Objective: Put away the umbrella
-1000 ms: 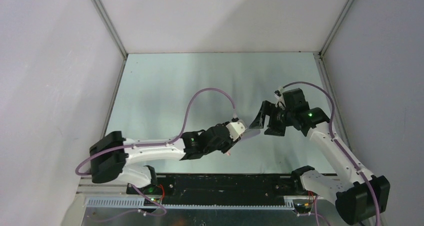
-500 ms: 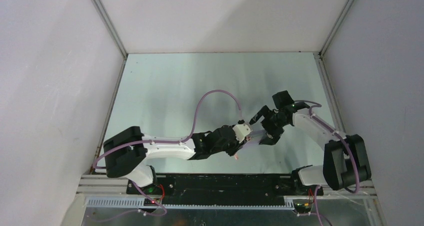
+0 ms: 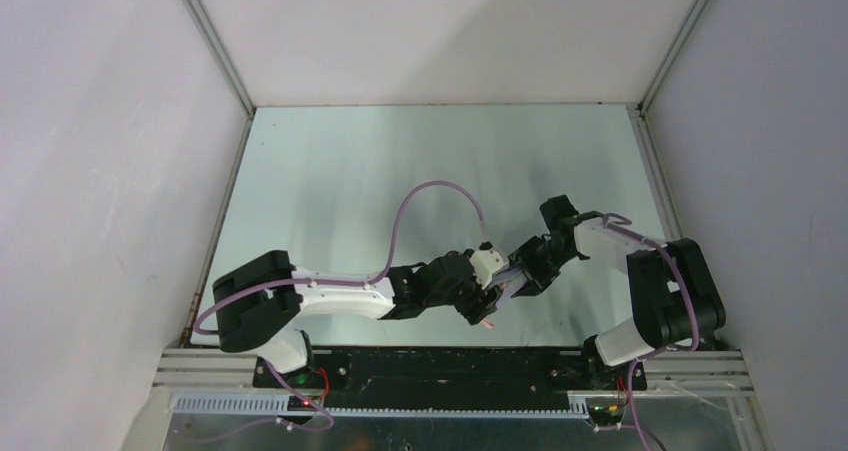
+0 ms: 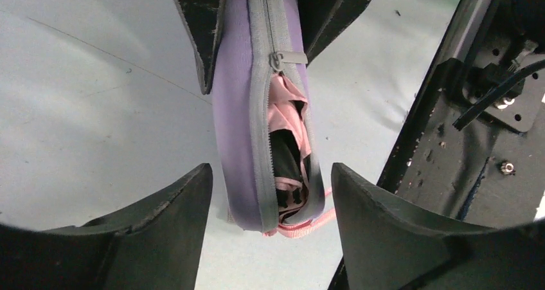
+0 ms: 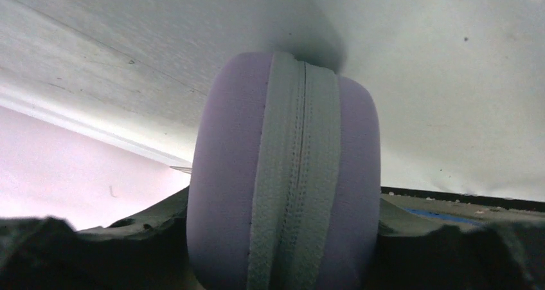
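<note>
The right pincer (image 5: 283, 206) has swung in and clamped the far end of the lilac case (image 4: 234, 123), while the left pincer (image 4: 270, 174) has let go and now stands wide around it. The umbrella (image 4: 286, 119) sits inside, so probably only the half-shut zip (image 4: 277, 60) remains.

pink umbrella (image 4: 285, 117), folded, inside half-zipped lilac case (image 4: 232, 110)

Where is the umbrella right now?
In the left wrist view, the umbrella sits inside the partly zipped lilac case, held by the right end effector.
</note>
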